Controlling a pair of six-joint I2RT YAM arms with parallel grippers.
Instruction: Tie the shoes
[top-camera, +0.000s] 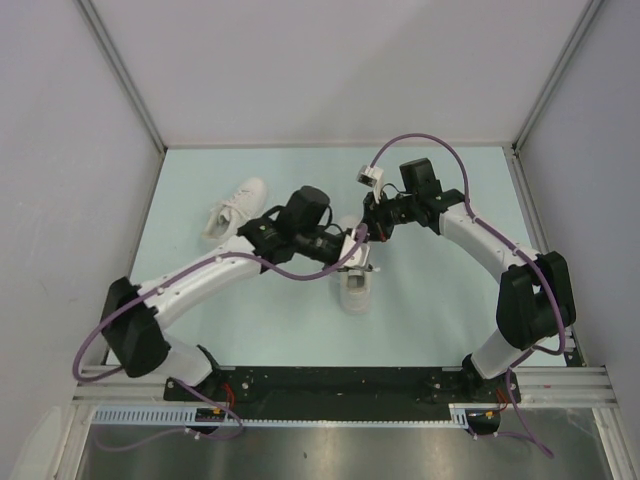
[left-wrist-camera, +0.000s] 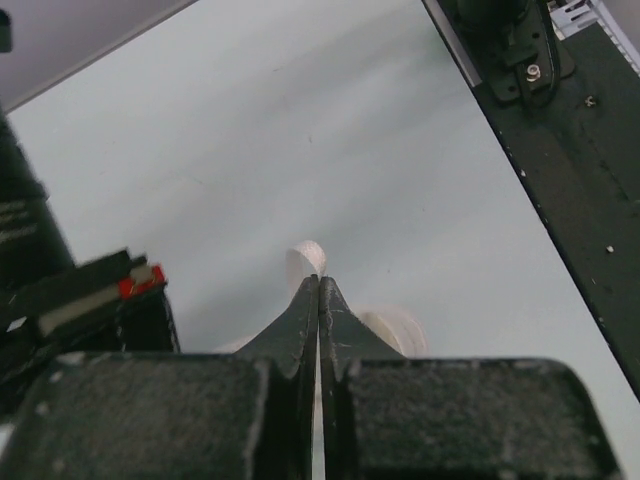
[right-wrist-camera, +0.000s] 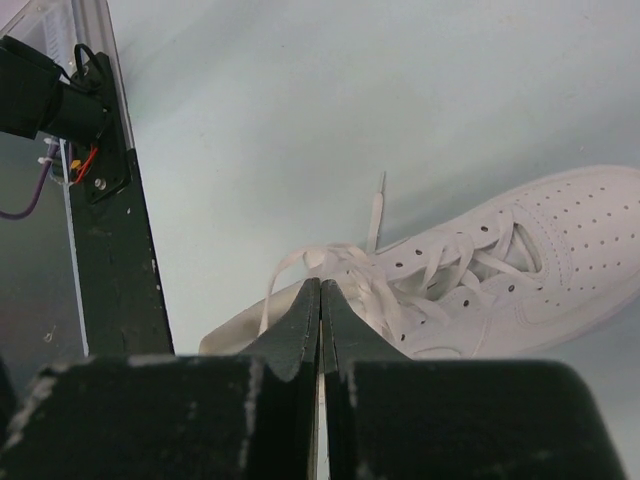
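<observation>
The left gripper (left-wrist-camera: 319, 285) and right gripper (right-wrist-camera: 320, 288) are both fully closed, tips close together above one shoe (right-wrist-camera: 520, 270) at its laces (right-wrist-camera: 300, 258), probably to tension them; an actual pinch is unclear. The second shoe (top-camera: 236, 208) lies well to the left of the left gripper, waiting.

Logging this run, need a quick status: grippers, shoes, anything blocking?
Both shut: left gripper, right gripper, tips at the centre shoe laces; lace grip unconfirmed. Laces loose. Second shoe apart, left side. Nothing in the way.
</observation>
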